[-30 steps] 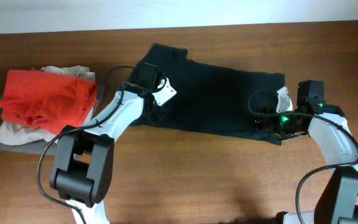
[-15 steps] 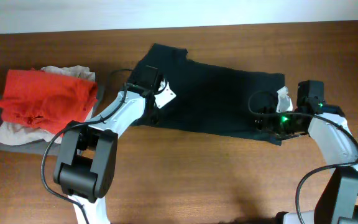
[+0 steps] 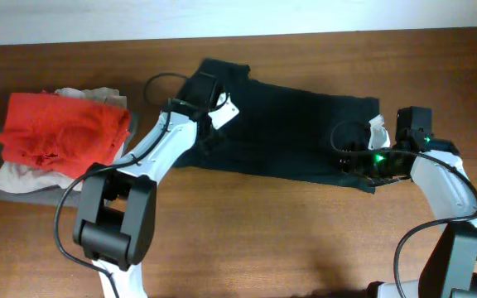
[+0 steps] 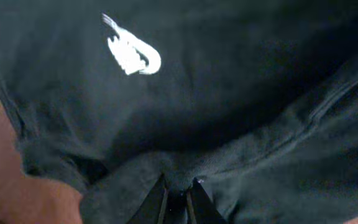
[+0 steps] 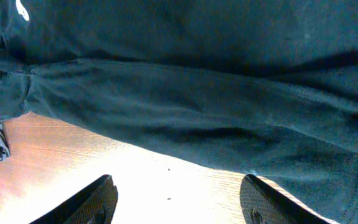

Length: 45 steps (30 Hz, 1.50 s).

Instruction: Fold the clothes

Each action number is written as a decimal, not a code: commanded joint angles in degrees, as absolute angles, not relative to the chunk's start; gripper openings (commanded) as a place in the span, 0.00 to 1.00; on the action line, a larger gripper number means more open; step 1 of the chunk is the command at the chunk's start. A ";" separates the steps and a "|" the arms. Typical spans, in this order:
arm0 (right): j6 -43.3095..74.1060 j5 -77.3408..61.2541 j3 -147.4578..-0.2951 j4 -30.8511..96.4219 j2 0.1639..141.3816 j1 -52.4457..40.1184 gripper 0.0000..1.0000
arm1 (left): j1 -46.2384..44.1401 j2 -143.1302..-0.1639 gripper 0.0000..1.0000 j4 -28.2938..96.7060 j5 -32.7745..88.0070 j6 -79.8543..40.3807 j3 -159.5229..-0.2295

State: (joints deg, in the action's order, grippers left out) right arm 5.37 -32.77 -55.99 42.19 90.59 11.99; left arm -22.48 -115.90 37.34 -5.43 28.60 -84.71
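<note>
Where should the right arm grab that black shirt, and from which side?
The black shirt is best pinched at its near edge, I think: it lies flat and straight along bare table, right ahead of the right tool's open fingers. Come from the table side, low.

left claw (image 4: 178, 200) pinched shut, right claw (image 5: 179, 202) spread wide, both held low

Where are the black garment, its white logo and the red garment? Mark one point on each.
black garment (image 3: 305, 136): overhead view, middle of its body.
white logo (image 4: 131, 53): left wrist view, centre of the print.
red garment (image 3: 60, 132): overhead view, middle of its top fold.
</note>
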 commanded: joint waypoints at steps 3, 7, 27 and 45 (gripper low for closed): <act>4.89 -32.25 -56.69 42.15 89.60 11.66 0.68 | -23.16 -116.46 0.11 33.87 -5.85 33.36 -86.00; 4.89 -32.27 -56.69 42.17 89.60 11.64 0.68 | -23.16 -117.01 0.14 31.53 -5.80 35.68 -86.00; 4.89 -32.27 -56.69 42.63 89.60 11.64 0.68 | -23.27 -116.33 0.27 44.93 -7.03 26.98 -89.19; 4.91 -32.27 -56.69 42.63 89.60 11.64 0.68 | -20.67 -119.70 0.01 25.76 -9.80 29.02 -79.77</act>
State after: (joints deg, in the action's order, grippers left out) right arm 5.37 -32.77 -55.99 42.81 90.59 11.99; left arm -21.41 -118.45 29.63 -6.31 28.05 -80.23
